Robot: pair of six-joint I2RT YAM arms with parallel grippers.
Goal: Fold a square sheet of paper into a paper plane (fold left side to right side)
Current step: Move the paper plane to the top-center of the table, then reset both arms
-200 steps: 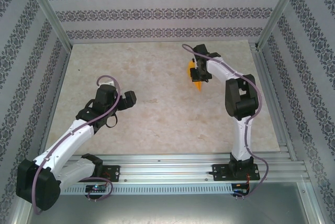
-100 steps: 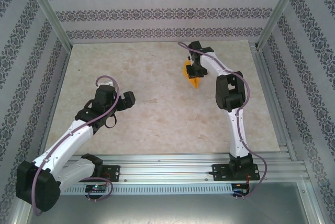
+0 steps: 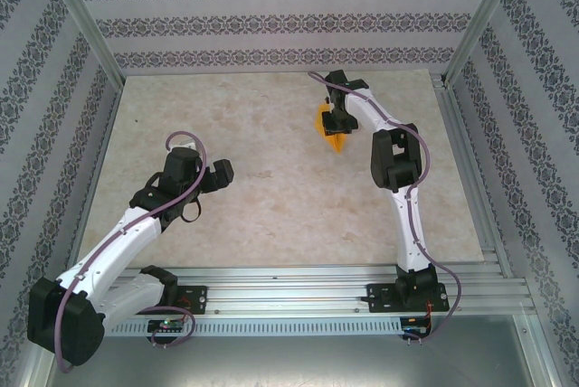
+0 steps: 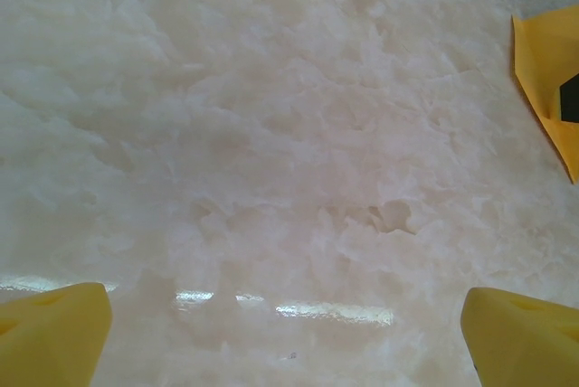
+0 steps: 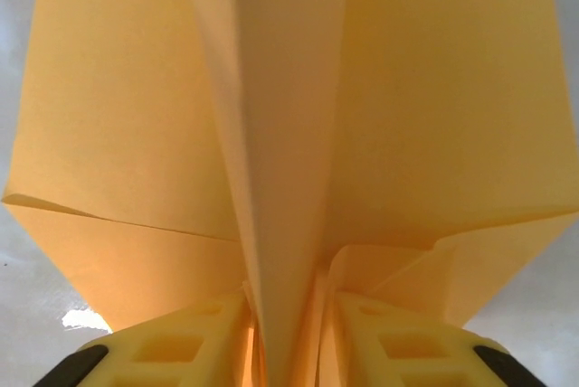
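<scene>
My right gripper [image 5: 289,351] is part open on the paper plane [image 5: 289,134]. Its two yellow fingers [image 5: 194,342] stand loosely on both sides of the middle ridge.

In my right wrist view, the ridge runs straight away from my fingers, from 6 o'clock up to 12 o'clock. One wing spreads out to 9 o'clock and the other to 3 o'clock. So the long line of the plane matches the way my gripper points. I think that is the thing that matters most for the next move. A fold from the left side to the right side has to turn on that ridge, and my fingers are around it right there.

In the top view, the paper plane [image 3: 327,127] is at about 1 o'clock from the middle of the table [image 3: 226,116]. Its sharp tip points to 6 o'clock, toward my bases. My right gripper [image 3: 338,119] sits right on it. I cannot tell if the paper touches the table or hangs just above it.

My left gripper [image 3: 220,173] is well apart from the plane, at about 8 o'clock from it. Its fingers [image 4: 50,333] are wide apart and hold nothing. In my left wrist view, the plane [image 4: 543,70] peeks in at 2 o'clock. The right arm is much nearer, so I think this job is for the right arm.
</scene>
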